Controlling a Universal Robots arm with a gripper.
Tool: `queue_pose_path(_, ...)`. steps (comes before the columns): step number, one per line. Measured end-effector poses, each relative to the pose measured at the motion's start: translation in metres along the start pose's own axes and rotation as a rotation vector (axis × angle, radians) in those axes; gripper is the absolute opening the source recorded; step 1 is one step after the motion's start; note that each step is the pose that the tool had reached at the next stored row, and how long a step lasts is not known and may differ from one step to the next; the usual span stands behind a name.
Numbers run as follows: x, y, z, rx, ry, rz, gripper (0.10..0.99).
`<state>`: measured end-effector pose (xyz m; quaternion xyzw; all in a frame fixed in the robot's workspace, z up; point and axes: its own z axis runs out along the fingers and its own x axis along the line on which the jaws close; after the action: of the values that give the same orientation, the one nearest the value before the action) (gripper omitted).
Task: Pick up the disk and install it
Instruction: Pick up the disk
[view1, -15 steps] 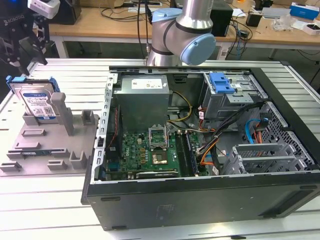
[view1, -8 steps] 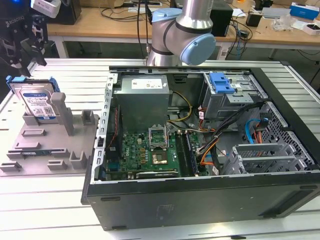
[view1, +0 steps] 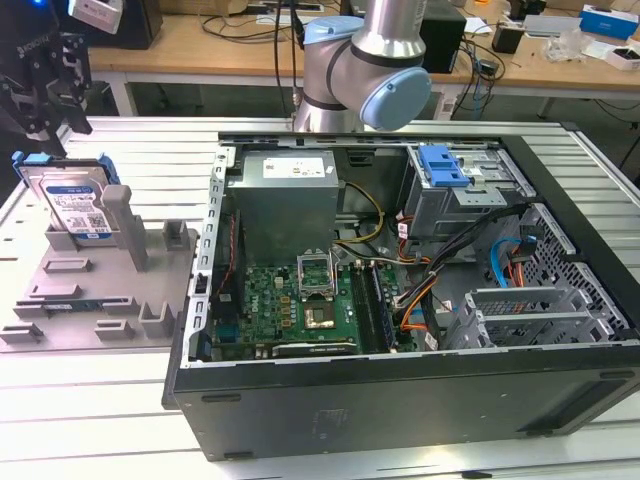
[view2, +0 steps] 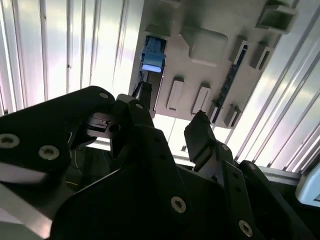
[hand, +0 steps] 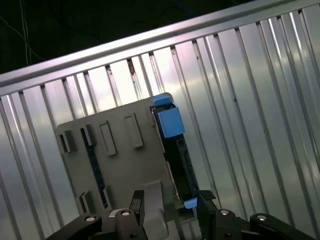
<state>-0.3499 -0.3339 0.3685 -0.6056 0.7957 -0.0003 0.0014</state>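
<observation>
The hand (view1: 50, 120) hangs, fingers spread, in open air above the disk (view1: 75, 200), which stands on edge in a grey holder (view1: 90, 290). The disk's upper edge is free, while a grey post (view1: 120, 215) stands close against its side toward the exterior view's right. The ribbed worktop (view1: 100, 420) in front of the holder offers open room, and the computer case (view1: 400, 400) is open on top, but bundled cables (view1: 440, 275) crowd the gap between the circuit board (view1: 290, 300) and the metal drive cages (view1: 530, 315).

Bright room, harsh glare
Under the gripper (view2: 171, 105) the ribbed aluminium table (view2: 60, 50) flares white (the tool itself a dark silhouette); exterior view evenly lit.
</observation>
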Motion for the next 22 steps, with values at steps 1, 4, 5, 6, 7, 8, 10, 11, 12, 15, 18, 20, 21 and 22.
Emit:
queue_pose_path(1,0.0000,0.0000,0.0003,0.001,0.0013,-0.020,0.541)
queue_pose_path(4,-0.0005,0.0002,0.0007,0.003,0.0090,-0.054,0.541)
queue_pose_path(5,-0.0005,0.0002,0.0007,0.003,0.0092,-0.054,0.541)
queue_pose_path(6,-0.0005,0.0001,0.0006,0.003,0.0097,-0.054,0.541)
queue_pose_path(7,-0.0006,0.0002,0.0007,0.003,0.0098,-0.054,0.541)
queue_pose_path(8,-0.0007,0.0002,0.0007,0.003,0.0099,-0.054,0.541)
queue_pose_path(10,-0.0025,0.0006,0.0007,0.003,0.0099,-0.056,0.541)
queue_pose_path(11,-0.0038,0.0008,0.0007,0.003,0.0099,-0.059,0.541)
queue_pose_path(12,-0.0049,0.0011,0.0007,0.003,0.0098,-0.065,0.541)
queue_pose_path(15,-0.0069,0.0017,0.0008,0.004,0.0100,-0.105,0.541)
queue_pose_path(18,-0.0086,0.0027,0.0011,0.004,0.0134,-0.132,0.541)
queue_pose_path(20,-0.0092,0.0053,0.0014,0.005,0.0150,-0.135,0.541)
queue_pose_path(21,-0.0086,0.0087,0.0019,0.005,0.0157,-0.136,0.541)
queue_pose_path(22,-0.0079,0.0119,0.0023,0.005,0.0161,-0.136,0.541)
